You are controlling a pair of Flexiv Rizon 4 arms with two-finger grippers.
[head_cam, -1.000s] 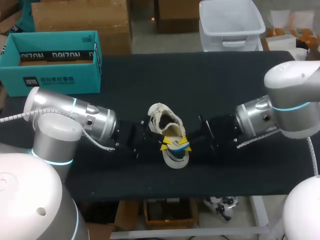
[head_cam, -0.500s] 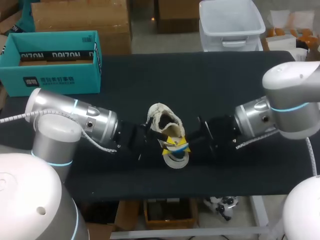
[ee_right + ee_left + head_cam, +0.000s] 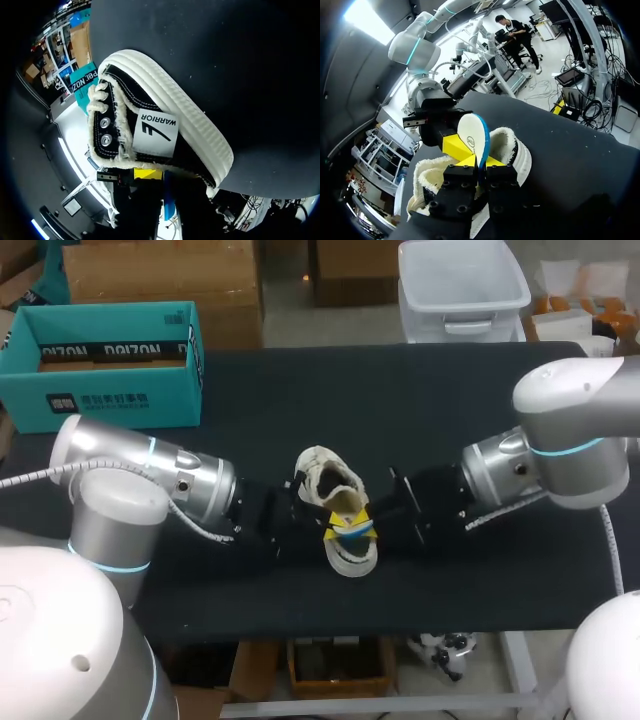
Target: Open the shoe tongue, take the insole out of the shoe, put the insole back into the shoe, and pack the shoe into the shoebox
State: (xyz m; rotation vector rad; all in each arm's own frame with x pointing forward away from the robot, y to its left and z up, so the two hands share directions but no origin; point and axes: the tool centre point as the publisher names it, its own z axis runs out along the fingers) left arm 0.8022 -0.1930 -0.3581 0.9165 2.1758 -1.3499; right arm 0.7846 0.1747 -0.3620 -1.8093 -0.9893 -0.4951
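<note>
A fleece-lined shoe (image 3: pixel 335 480) with a white sole lies in the middle of the black table (image 3: pixel 430 410). Its white insole (image 3: pixel 349 524) with a blue edge stands up out of the opening. My left gripper (image 3: pixel 330 531) comes in from the left and my right gripper (image 3: pixel 366 528) from the right, and both meet at the insole. In the left wrist view the insole (image 3: pixel 471 137) is pinched between the yellow tips of the left gripper (image 3: pixel 479 161). The right wrist view shows the shoe's black side (image 3: pixel 165 125) ahead of the right gripper (image 3: pixel 160 182), which is shut on the blue insole edge (image 3: pixel 169 207). The teal shoebox (image 3: pixel 100 365) stands at the back left.
Bare black table surface lies behind the shoe and to its right. The shoebox is open at the top and close behind the left arm. The table's front edge (image 3: pixel 380 625) runs a short way in front of the shoe.
My right arm has shifted a little to the left, toward the shoe. The left fingers parted briefly and came together again on the insole. The shoe has stayed in place.
</note>
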